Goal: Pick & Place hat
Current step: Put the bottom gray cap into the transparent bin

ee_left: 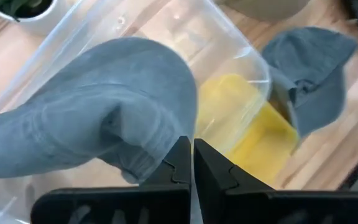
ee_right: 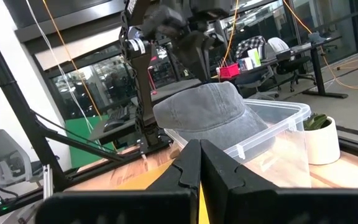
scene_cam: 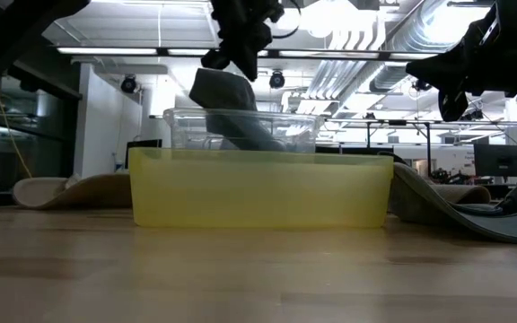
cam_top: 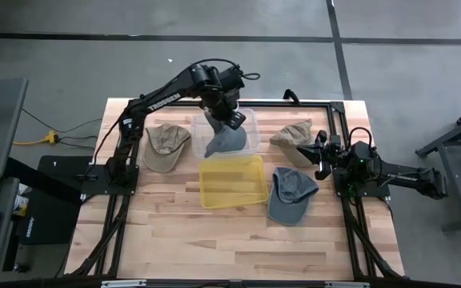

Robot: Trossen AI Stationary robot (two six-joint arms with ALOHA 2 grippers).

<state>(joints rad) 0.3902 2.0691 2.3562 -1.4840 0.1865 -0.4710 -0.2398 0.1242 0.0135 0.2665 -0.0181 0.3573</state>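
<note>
My left gripper [cam_top: 230,119] [ee_left: 193,155] is over the clear bin [cam_top: 252,120] [scene_cam: 240,130] at the table's far middle, shut on a grey hat [cam_top: 225,142] [ee_left: 104,118] [scene_cam: 227,94]. The hat's lower part reaches down into that bin. A second grey hat [cam_top: 292,194] lies flat on the table, right of the yellow bin [cam_top: 207,186] [scene_cam: 258,188]. My right gripper [cam_top: 320,158] [ee_right: 199,158] waits shut at the table's right side and holds nothing. My left gripper pinches a fold of the grey hat's cloth [ee_left: 157,154] between its two fingers, coming from above and pointing down. The hat hangs below the fingers, bunched and slack. Its lower part [scene_cam: 263,136] is inside the clear bin's walls.
A khaki hat [cam_top: 166,146] lies left of the clear bin and another khaki hat [cam_top: 292,132] lies right of it. The yellow bin sits just nearer than the clear one. Bare wood fills the near half of the table [cam_top: 238,240]. A black frame borders the table.
</note>
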